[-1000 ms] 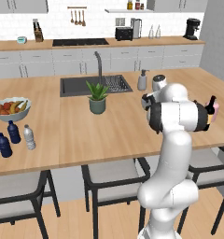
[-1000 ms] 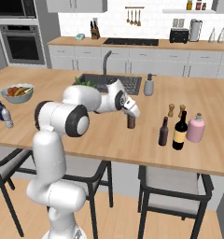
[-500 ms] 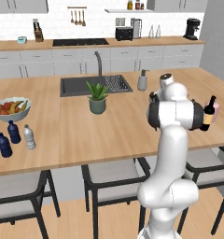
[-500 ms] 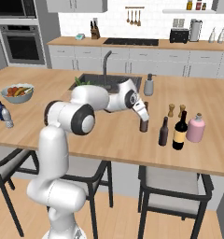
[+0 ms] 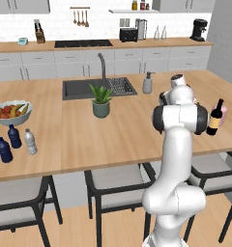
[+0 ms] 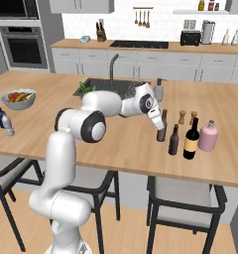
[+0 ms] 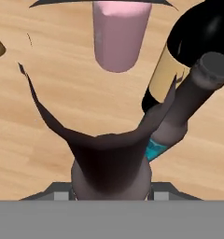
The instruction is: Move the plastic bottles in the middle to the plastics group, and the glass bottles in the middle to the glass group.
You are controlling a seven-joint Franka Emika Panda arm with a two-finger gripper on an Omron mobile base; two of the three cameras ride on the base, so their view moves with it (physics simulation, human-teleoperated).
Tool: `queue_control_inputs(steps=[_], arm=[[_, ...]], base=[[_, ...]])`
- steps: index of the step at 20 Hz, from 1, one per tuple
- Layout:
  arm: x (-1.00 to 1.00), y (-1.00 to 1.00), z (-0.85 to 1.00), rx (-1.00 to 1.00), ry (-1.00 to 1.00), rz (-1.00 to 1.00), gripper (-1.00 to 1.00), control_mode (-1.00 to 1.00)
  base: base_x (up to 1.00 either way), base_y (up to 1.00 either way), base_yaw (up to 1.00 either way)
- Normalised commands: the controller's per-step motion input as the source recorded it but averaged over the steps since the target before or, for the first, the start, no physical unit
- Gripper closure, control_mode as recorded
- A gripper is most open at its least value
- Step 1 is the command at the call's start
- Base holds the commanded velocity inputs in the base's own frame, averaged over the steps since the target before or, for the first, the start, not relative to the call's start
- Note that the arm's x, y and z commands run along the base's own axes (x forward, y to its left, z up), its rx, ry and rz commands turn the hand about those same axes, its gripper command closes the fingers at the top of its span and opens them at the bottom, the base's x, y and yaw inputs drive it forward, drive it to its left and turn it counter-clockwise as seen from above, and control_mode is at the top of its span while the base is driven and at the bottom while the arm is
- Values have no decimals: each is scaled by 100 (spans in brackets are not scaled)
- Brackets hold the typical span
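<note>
My gripper (image 6: 159,120) is shut on a slim dark glass bottle (image 6: 162,130), held upright low over the counter. Close to its right stands the other slim dark bottle (image 6: 174,141). Just past that is the glass group: the wine bottle (image 6: 191,139) with a yellowish label and the pink bottle (image 6: 208,137). In the hand view the held bottle (image 7: 109,163) fills the bottom between the fingers, with the second dark bottle (image 7: 188,107), wine bottle (image 7: 198,37) and pink bottle (image 7: 119,37) ahead. Far left, the clear plastic bottle (image 5: 30,142) stands beside two dark blue bottles (image 5: 5,149) (image 5: 13,136).
Two wooden shakers (image 6: 181,117) (image 6: 193,118) stand just behind the glass group. A fruit bowl (image 5: 11,112) sits behind the blue bottles. A potted plant (image 5: 101,101), the sink (image 5: 79,89) and a soap dispenser (image 5: 147,83) are mid-counter. Stools line the near edge.
The gripper has carried the dark bottle steadily to the right across the counter, closing in on the second dark bottle and the glass group. The other bottles have not moved.
</note>
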Motion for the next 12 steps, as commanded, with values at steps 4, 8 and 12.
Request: queue_control_inputs(steps=[4, 8, 12], arm=[[0, -19, -1, 3, -3, -13, 100, -100], [0, 0, -32, 1, -5, -7, 100, -100], [0, 0, -55, 0, -6, -6, 100, -100]], base=[[0, 0, 0], [0, 0, 0], [0, 0, 0]])
